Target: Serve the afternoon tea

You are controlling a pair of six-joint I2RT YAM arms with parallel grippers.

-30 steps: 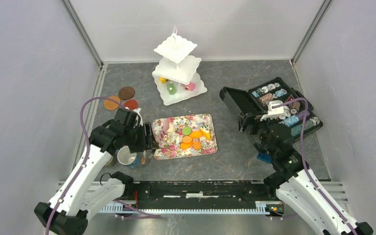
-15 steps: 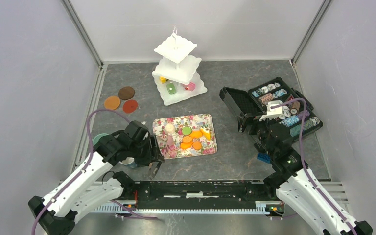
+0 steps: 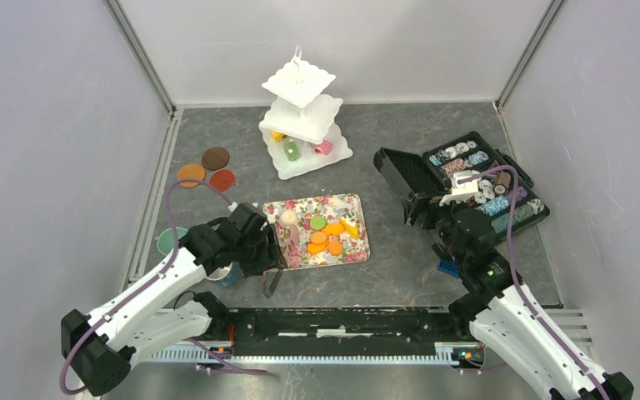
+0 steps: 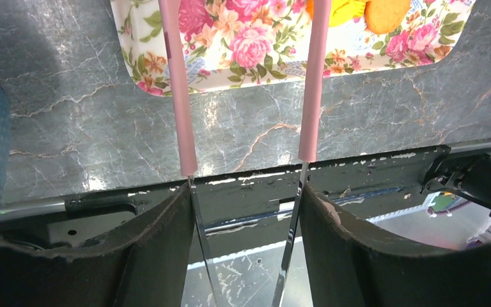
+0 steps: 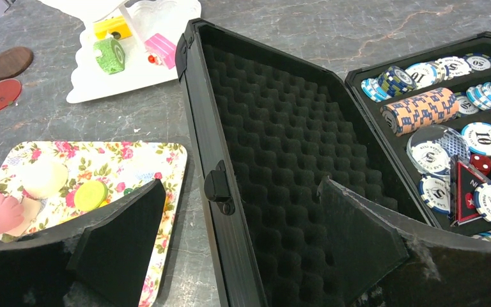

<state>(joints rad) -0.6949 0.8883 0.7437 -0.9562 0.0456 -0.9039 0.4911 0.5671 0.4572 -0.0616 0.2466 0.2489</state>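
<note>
1. And the left gripper (image 4: 246, 192) was clamped on a pair of pink-sleeved tongs (image 4: 178, 96), poised over the lower-left corner of the floral tray (image 4: 243, 57). The tong tips ran off the top of the wrist view, so I couldn't tell whether they carried anything.
2. Over on the right of the overhead frame, the right gripper (image 5: 240, 185) had its fingers spread with nothing between them. It sat idle above the open black case (image 5: 275, 160).
3. Served so far: three cakes (image 3: 292, 150), yellow, green and pink, lay on the lowest tier of the white stand (image 3: 304, 125) at upper centre. The top tier looked bare.
4. Left to serve: the orange biscuits (image 3: 321, 242), a green disc, a yellow piece and a cream round were all on the tray in mid-frame.
5. The saucers (image 3: 204, 167) lay bare on the surface at upper left. The teal cup (image 3: 169, 242) stood well apart at the left edge, so no cup was on a saucer.
6. By my reckoning the job was under halfway, with most sweets unmoved and the tea set not laid out.
</note>
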